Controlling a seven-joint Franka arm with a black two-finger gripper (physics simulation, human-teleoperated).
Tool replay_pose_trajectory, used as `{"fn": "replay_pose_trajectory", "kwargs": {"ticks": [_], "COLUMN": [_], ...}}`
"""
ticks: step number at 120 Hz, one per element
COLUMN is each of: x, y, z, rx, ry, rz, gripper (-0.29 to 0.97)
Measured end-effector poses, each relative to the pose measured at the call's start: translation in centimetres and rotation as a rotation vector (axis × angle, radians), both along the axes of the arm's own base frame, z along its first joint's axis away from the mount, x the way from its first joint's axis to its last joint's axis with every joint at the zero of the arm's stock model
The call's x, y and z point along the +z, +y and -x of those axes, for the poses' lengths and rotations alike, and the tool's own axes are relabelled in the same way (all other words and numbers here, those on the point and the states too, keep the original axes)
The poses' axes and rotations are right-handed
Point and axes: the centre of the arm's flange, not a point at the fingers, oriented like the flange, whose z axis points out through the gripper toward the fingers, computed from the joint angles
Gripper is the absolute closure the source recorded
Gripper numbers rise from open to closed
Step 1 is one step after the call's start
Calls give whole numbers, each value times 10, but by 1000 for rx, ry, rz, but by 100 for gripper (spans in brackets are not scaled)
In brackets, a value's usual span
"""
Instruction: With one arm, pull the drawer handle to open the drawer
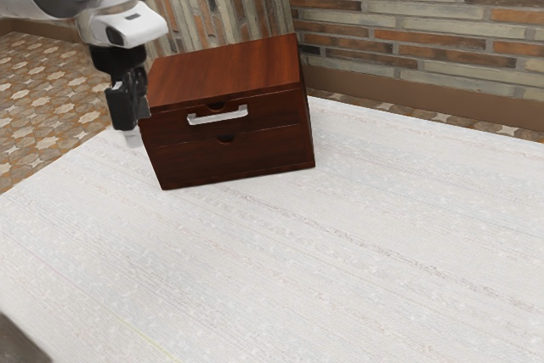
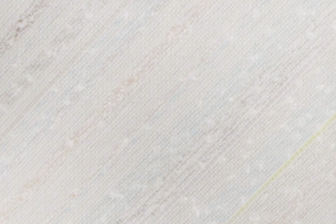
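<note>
Exterior view gives you the relation that matters. The tool [image 1: 129,133] hangs low beside the end of the wooden cabinet [image 1: 229,70] at the view's left. The pale drawer handle [image 1: 218,115] sits on the upper drawer [image 1: 268,108], toward the view's right of the tool and round the cabinet's corner. Its long axis runs along that front (rising slightly toward the right). You cannot tell from here whether the tool is released or clenched. The upper drawer looks flush with the lower drawer [image 1: 229,152], so judge it unopened. Wrist view looks down on the desk [image 2: 157,103], pale and grained. Beyond it in the exterior view you have a brick wall [image 1: 425,14] and patterned floor tiles [image 1: 42,99].
</note>
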Motion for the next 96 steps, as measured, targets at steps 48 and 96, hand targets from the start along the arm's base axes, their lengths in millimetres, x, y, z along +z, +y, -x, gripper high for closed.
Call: {"fn": "replay_pose_trajectory", "kwargs": {"ticks": [48,96], "x": [-56,-88], "y": [-43,-6], "z": [-77,-111], "rx": [-151,-80], "ry": [-71,-143], "rz": [38,8], "gripper": [0,0]}}
